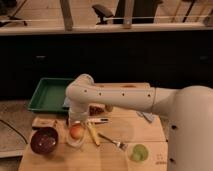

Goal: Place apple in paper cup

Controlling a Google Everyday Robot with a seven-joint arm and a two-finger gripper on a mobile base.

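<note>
Reaching down from the white arm (115, 97), the gripper (76, 121) hung just above the paper cup (74, 142) on the wooden table (115, 161). The apple (76, 131) sat in the cup's mouth, its top showing above the rim, close under the gripper; whether the gripper clasped the fruit or was free of it could not be told. A dark bowl (44, 140) stood just left of the cup, a green tray (47, 94) behind it, and a pale green round thing (138, 152) well to its right.
</note>
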